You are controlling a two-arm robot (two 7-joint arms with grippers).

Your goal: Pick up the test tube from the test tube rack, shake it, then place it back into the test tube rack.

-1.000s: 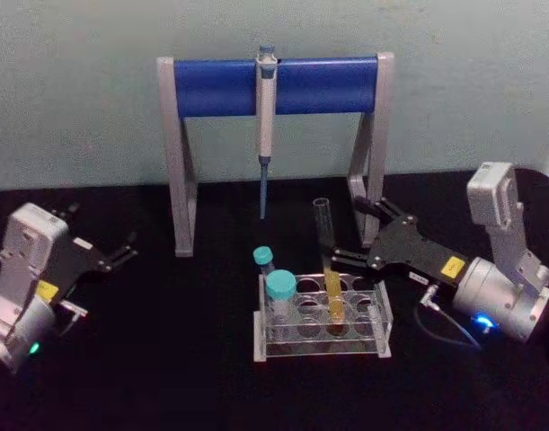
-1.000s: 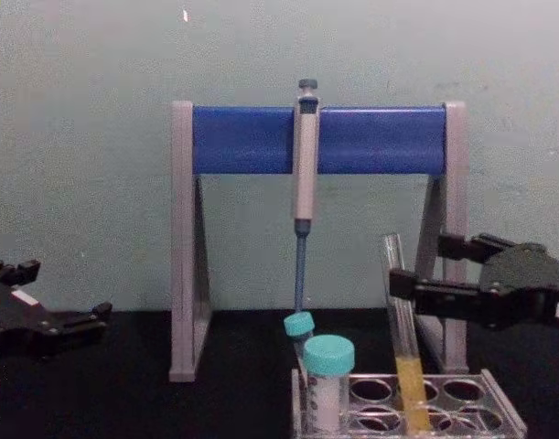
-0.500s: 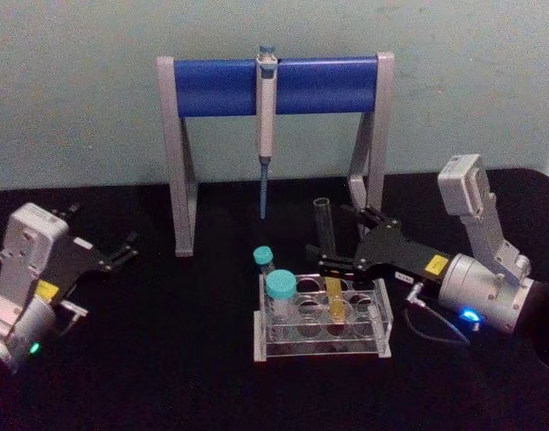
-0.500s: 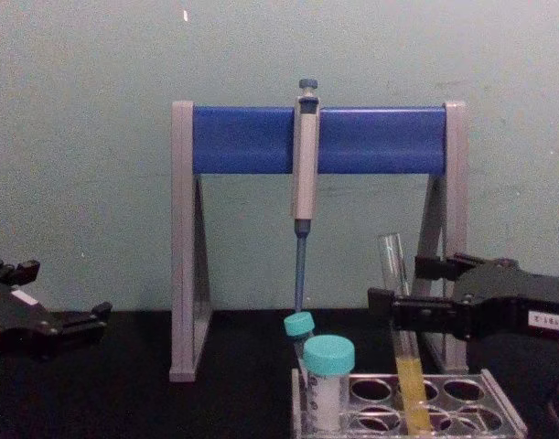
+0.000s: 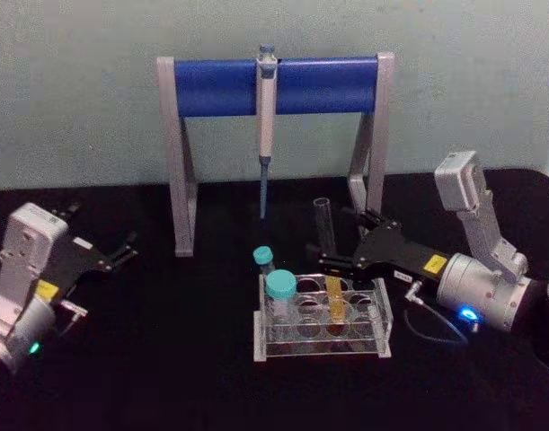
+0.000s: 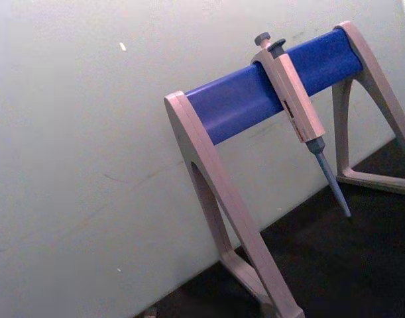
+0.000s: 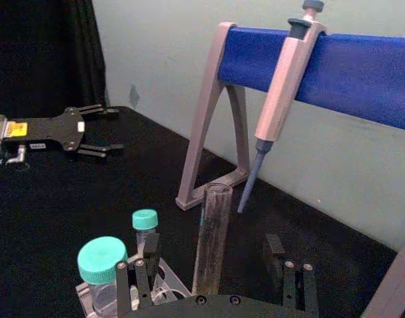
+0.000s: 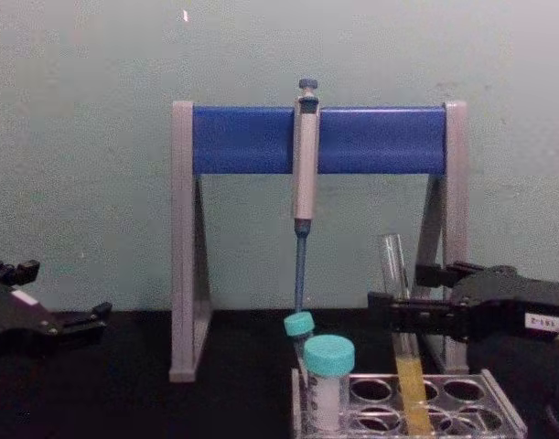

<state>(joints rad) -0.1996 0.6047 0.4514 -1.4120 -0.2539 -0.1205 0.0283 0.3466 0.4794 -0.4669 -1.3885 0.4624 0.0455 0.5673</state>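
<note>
The test tube [image 5: 326,235] stands upright in the test tube rack [image 5: 321,347], clear glass with yellow liquid [image 8: 412,395] in its lower part. My right gripper [image 5: 336,238] is open and straddles the tube's upper half. One finger lies on each side, and neither touches the glass. The right wrist view shows the tube [image 7: 212,235] centred between the fingers [image 7: 139,278], with a gap on both sides. From the chest, the right gripper [image 8: 403,291] reaches in level from the right at mid-tube height. My left gripper [image 5: 119,249] rests open at the far left of the table.
Two teal-capped tubes [image 5: 280,285] stand in the rack's left holes, close to the nearer finger. Behind the rack, a grey-blue pipette [image 5: 266,108] hangs from the tall grey-and-blue stand [image 5: 216,86]. A cable [image 5: 436,328] loops beside the right wrist.
My right gripper moved left and slightly down, so its open fingers now flank the tube. It has barely shifted in the last half second. The left arm stayed put.
</note>
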